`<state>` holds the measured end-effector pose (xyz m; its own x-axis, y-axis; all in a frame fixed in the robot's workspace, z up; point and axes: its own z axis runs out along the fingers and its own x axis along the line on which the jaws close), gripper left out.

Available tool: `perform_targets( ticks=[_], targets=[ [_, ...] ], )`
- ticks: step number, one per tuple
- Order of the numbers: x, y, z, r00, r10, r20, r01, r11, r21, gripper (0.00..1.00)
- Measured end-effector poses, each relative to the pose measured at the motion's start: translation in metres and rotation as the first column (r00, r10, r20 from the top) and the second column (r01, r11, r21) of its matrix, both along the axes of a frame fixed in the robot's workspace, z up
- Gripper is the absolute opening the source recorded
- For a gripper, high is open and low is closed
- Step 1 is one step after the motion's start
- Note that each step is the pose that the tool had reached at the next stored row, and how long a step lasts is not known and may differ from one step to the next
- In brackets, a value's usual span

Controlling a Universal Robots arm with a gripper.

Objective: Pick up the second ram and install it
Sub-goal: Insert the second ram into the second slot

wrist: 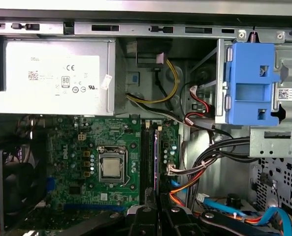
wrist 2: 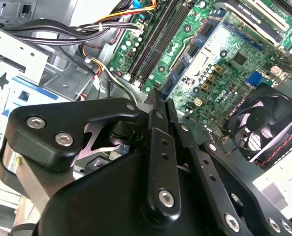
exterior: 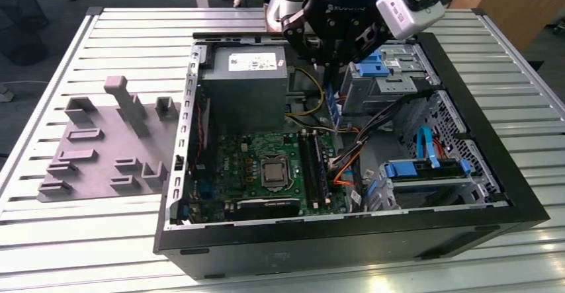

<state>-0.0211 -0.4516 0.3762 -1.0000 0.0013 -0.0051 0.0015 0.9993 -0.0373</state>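
Note:
My gripper (exterior: 329, 68) hangs over the open computer case (exterior: 494, 194), shut on the second ram (exterior: 333, 104), a thin dark stick that points down edge-on toward the motherboard. In the second wrist view the gripper (wrist 2: 159, 101) has its fingers pressed together, and the second ram (wrist 2: 190, 54) with its chips reaches out from them above the board. The first wrist view has the gripper (wrist: 156, 209) in line with the long black slots (wrist: 146, 157), and the second ram (wrist: 156, 157) shows as a thin line beside them. The slots (exterior: 311, 164) lie below and nearer than the stick.
A grey power supply (exterior: 243, 84) fills the case's far corner. Orange and black cables (exterior: 348, 164) run beside the slots, and blue drive holders (exterior: 424, 170) stand toward the exterior view's right. A black fan (wrist 2: 264, 123) sits by the board. Grey holder blocks (exterior: 106, 141) stand outside the case.

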Motion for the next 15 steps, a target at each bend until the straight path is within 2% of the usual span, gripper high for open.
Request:
perform_targets(
  ticks=[5, 7, 10, 15],
  targets=[
    [0.0000, -0.0001, -0.0077, 1.0000, 0.000, 0.0000, 0.000, 1.0000, 0.0001, 0.14],
    [0.0001, -0.0009, -0.0110, 1.0000, 0.000, 0.0000, 0.000, 1.0000, 0.0045, 0.14],
    [0.0000, -0.0022, -0.0149, 1.0000, 0.000, 0.0001, 0.000, 0.9999, 0.0173, 0.14],
    [0.0000, -0.0026, -0.0211, 1.0000, 0.000, 0.0000, 0.000, 0.9998, 0.0182, 0.14]
  ],
)
